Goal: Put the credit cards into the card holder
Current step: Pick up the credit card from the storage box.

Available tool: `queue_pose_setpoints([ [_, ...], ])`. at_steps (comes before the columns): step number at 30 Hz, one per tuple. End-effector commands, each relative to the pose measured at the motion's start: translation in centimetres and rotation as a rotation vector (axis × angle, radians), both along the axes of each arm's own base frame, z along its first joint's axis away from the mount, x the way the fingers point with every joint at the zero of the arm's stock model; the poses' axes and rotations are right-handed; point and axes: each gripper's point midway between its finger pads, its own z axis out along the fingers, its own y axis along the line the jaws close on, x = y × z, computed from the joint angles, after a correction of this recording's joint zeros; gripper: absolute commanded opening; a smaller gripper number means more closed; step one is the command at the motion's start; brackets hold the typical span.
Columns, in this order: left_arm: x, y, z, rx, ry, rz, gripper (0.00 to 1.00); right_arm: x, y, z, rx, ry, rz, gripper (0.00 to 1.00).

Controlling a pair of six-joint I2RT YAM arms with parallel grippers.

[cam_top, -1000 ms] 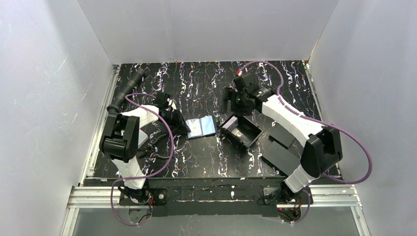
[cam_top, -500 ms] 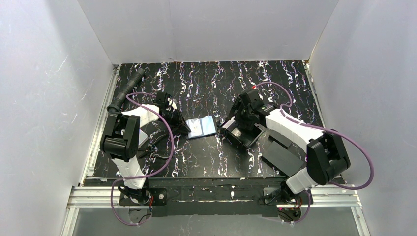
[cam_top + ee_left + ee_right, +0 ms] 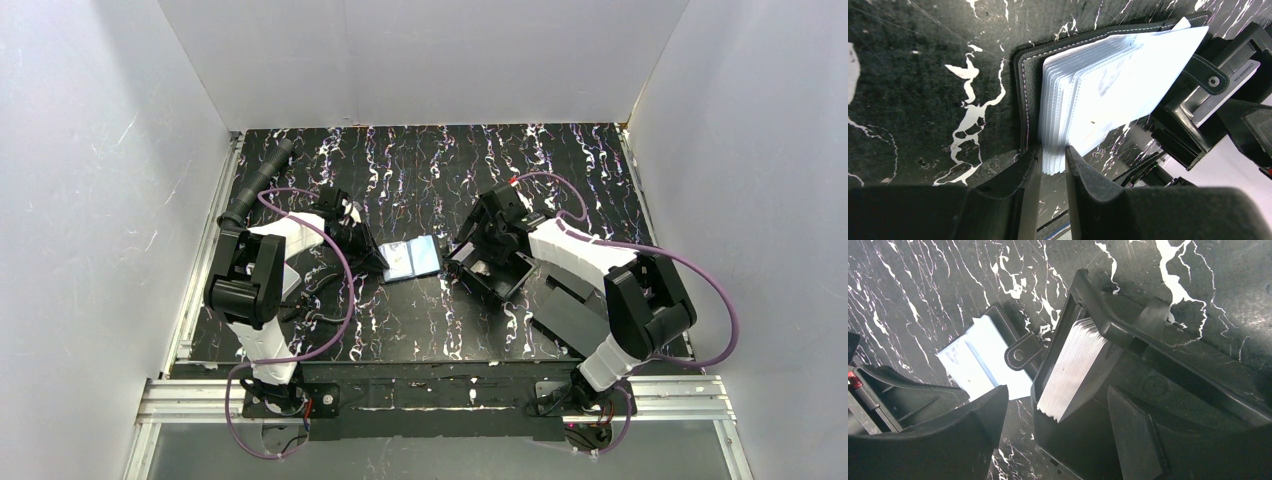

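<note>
The card holder point(image 3: 412, 258) lies open on the table, black cover down, pale blue-grey sleeves up. In the left wrist view my left gripper point(image 3: 1052, 162) is shut on the lower edge of its sleeve stack point(image 3: 1098, 95). Its snap tab point(image 3: 1209, 76) points toward the tray. A stack of credit cards point(image 3: 1078, 370) leans on edge against the wall of the black rimmed tray point(image 3: 1128, 332). My right gripper point(image 3: 1055, 432) is open, one finger on either side of the tray's near wall, just below the cards and not touching them. In the top view it point(image 3: 482, 245) hangs over the tray point(image 3: 515, 282).
Flat black slabs point(image 3: 575, 300) lie right of the tray. A black cylinder point(image 3: 262, 178) lies at the back left. White walls close in the table on three sides. The card holder point(image 3: 980, 360) lies just left of the tray.
My right arm has come down and turned over the tray. The left gripper and the card holder have not moved.
</note>
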Motion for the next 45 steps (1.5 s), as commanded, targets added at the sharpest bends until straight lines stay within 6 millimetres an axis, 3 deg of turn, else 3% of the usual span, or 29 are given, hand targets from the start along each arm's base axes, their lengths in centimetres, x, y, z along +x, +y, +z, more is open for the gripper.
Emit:
queue_pose_setpoints([
  [1,-0.9,0.0,-0.5,0.03,0.022,-0.03,0.21,1.2,0.2,-0.5,0.006,-0.019,-0.04,0.8],
  [10,-0.8,-0.2,-0.4,0.026,0.016,-0.034,0.21,1.9,0.1,-0.7,-0.008,-0.034,-0.056,0.8],
  [25,-0.9,-0.2,-0.3,0.023,0.009,-0.039,0.21,2.6,0.4,-0.9,0.003,-0.053,-0.072,0.68],
  [45,-1.0,-0.3,-0.2,0.022,0.001,-0.043,0.21,2.6,-0.2,-0.1,-0.007,-0.07,-0.09,0.34],
])
